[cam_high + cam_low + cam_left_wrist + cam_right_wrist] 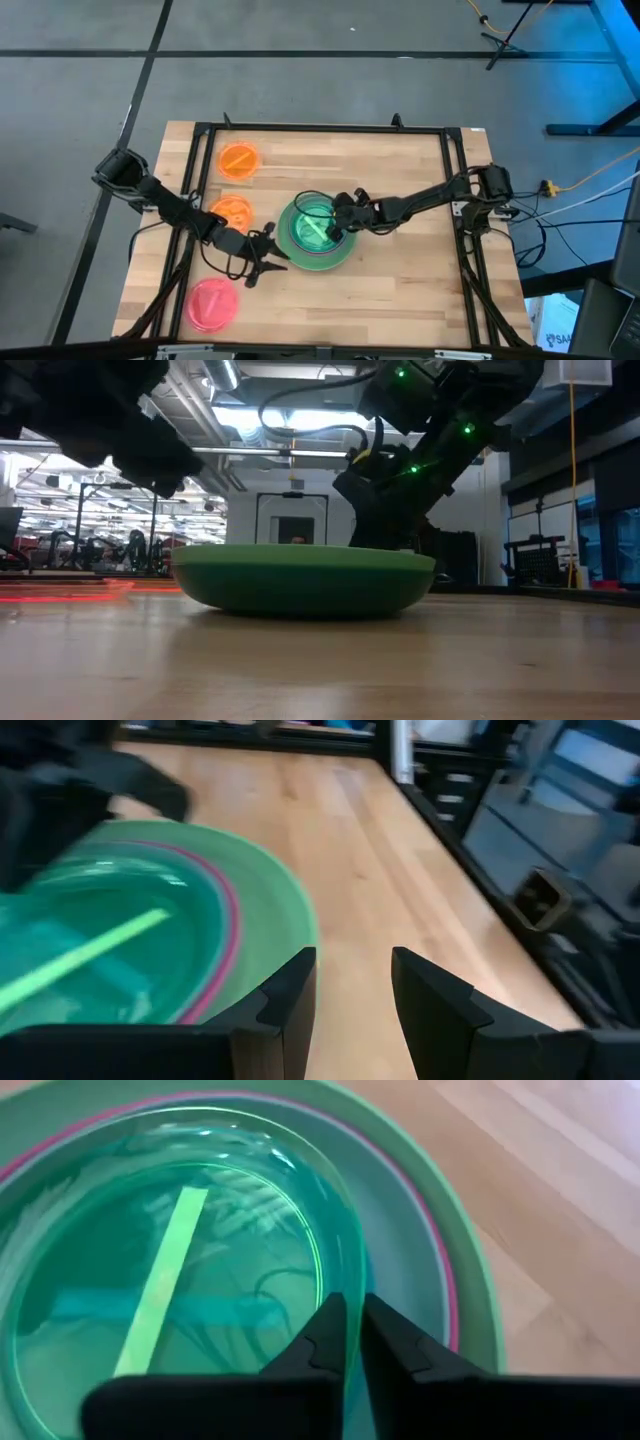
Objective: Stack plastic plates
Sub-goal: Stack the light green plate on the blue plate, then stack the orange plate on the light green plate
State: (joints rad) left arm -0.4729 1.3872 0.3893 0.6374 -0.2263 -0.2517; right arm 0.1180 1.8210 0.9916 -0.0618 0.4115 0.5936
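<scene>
A stack of plates [316, 236] sits mid-table: a large green plate [305, 578] at the bottom, with a magenta rim [440, 1270] and teal layers inside it. On top lies a translucent teal plate [170, 1280]. My right gripper [352, 1342] reaches in from the table's right and is shut on that top plate. My left gripper [352, 995] hovers open just left of and nearer than the stack, touching nothing. Two orange plates [238, 160] [232, 209] and a pink plate [212, 305] lie flat on the left part of the table. My right gripper pinches the translucent teal plate's rim [347, 1305] on the side toward the table's right, one finger inside the rim and one outside. The fingers [398, 1348] slant down from the right. The plate lies inside the stack's upper plates; whether it is fully seated I cannot tell.
A black frame [452, 180] runs around the wooden table top. Bare wood lies on the near side and to the right of the stack [410, 290]. Cables trail beside the right arm's base [490, 200].
</scene>
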